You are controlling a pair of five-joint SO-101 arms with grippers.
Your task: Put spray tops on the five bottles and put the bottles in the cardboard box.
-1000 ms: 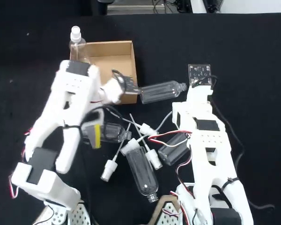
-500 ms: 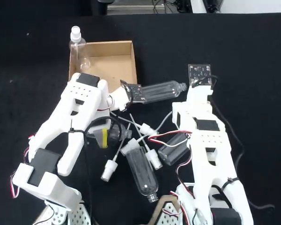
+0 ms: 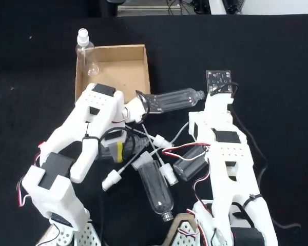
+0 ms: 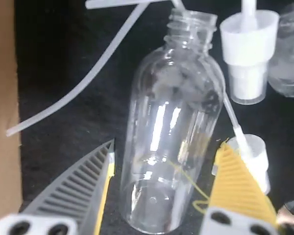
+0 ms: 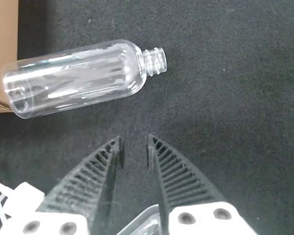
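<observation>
a black table (image 3: 277, 61) carries everything. an uncapped clear bottle (image 4: 171, 127) lies on its side between the fingers of the left gripper (image 4: 166, 146), which stand apart, one on each flank of it. loose spray tops (image 4: 249, 54) with thin tubes lie just beside its neck. the right gripper (image 5: 134, 142) has a narrow gap between its jaws and nothing in it. it points near a second open bottle (image 5: 78, 78), whose base is at the edge of the cardboard box (image 3: 143, 66). a capped bottle (image 3: 83, 48) stands at the box's far corner.

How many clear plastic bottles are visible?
5: capped bottle at brown cardboard box corner; one beside the box; one inside the open left hand; one mid-table; one by the right arm.
</observation>
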